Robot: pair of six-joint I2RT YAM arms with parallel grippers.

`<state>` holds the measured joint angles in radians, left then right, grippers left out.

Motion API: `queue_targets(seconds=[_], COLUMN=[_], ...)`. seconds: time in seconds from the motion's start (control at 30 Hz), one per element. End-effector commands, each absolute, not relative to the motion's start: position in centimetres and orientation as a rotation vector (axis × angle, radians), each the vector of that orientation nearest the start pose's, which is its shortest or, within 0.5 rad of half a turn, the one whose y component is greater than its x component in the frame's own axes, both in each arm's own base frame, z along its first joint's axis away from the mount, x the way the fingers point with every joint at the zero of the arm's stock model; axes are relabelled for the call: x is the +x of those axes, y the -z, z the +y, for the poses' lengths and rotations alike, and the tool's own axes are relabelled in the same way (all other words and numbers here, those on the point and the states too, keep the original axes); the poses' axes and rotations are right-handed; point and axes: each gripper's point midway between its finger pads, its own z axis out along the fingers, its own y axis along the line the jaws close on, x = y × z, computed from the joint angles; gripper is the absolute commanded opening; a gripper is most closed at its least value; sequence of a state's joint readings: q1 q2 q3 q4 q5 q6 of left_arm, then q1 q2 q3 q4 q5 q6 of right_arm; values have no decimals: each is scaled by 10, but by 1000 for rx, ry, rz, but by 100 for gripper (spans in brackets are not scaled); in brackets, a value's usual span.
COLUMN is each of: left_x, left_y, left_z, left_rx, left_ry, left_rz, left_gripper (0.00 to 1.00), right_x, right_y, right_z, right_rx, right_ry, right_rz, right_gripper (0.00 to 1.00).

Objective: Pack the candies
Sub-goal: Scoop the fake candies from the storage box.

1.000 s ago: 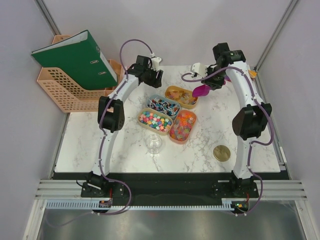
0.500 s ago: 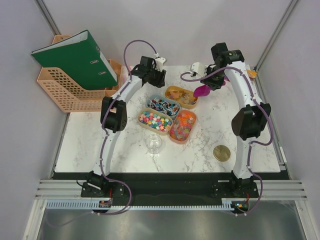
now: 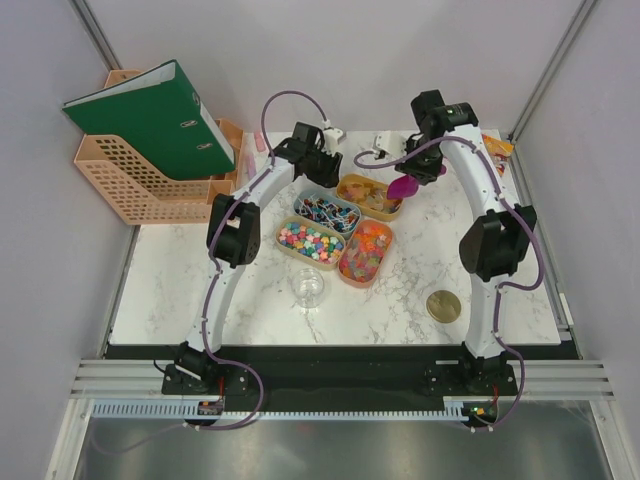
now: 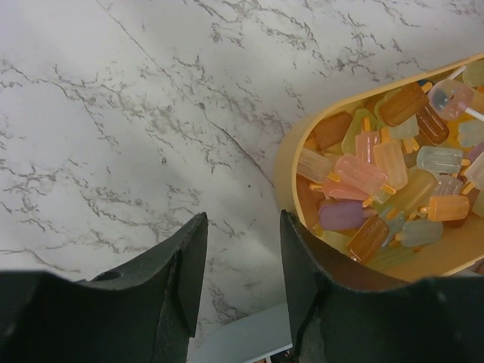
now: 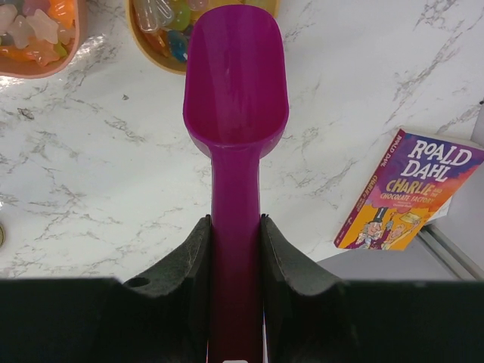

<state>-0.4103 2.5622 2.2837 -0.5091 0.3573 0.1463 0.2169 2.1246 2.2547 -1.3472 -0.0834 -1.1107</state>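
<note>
Clamping the handle of an empty magenta scoop (image 5: 236, 76), the right end effector (image 5: 235, 224) points the bowl at the far tray (image 5: 144, 47). The left end effector (image 4: 242, 219) is released, jaws apart with nothing between them, low over bare bench (image 4: 113, 113) just beside that tray's rim. The candies (image 4: 378, 181) lie in this tray and in three other trays (image 3: 327, 211) mid-bench, none on the scoop; the glass jar (image 3: 308, 287) stands nearer.

A steep dip could catch the scoop lip on the rim and shove the light tray, and the left fingers could nudge it too. A heaped scoop may spill on its way to the jar.

Whether the left finger touches the rim cannot be told. The tray is cut off in both wrist views, and the jar's contents are unclear.
</note>
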Motion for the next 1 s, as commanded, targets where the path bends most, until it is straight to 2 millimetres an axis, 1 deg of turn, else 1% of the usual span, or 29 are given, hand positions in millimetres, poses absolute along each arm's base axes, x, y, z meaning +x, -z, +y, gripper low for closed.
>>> queue_targets(seconds=[0.0, 0.1, 0.13, 0.2, 0.23, 0.37, 0.43, 0.53, 0.67, 0.83, 0.97], left_x=[544, 538, 537, 535, 535, 534, 533, 532, 530, 530, 530], left_y=[-49, -52, -52, -51, -49, -52, -54, -56, -57, -61, -64], left_z=[-313, -313, -313, -313, -313, -316, -317, -318, -320, -320, -322], left_rx=[812, 808, 808, 808, 807, 803, 804, 807, 813, 809, 801], left_ry=[637, 650, 652, 661, 664, 685, 697, 712, 726, 737, 756], left_rz=[2243, 2256, 2259, 2267, 2270, 2264, 2262, 2258, 2255, 2249, 2246], left_gripper=[50, 50, 50, 50, 50, 49, 49, 49, 48, 48, 48], right_x=[427, 427, 425, 422, 420, 420, 420, 419, 421, 431, 433], right_y=[-181, -179, -177, -175, -172, -163, -162, -154, -139, -125, -119], right_z=[73, 69, 63, 60, 59, 54, 55, 56, 61, 71, 73], right_rx=[-1793, -1788, -1791, -1796, -1800, -1788, -1791, -1816, -1862, -1894, -1915], right_ry=[98, 127, 159, 175, 177, 223, 233, 254, 272, 290, 303], right_rz=[2291, 2318, 2342, 2359, 2377, 2434, 2439, 2458, 2477, 2471, 2473], right_gripper=[0, 0, 0, 0, 0, 0, 0, 0, 0, 0, 0])
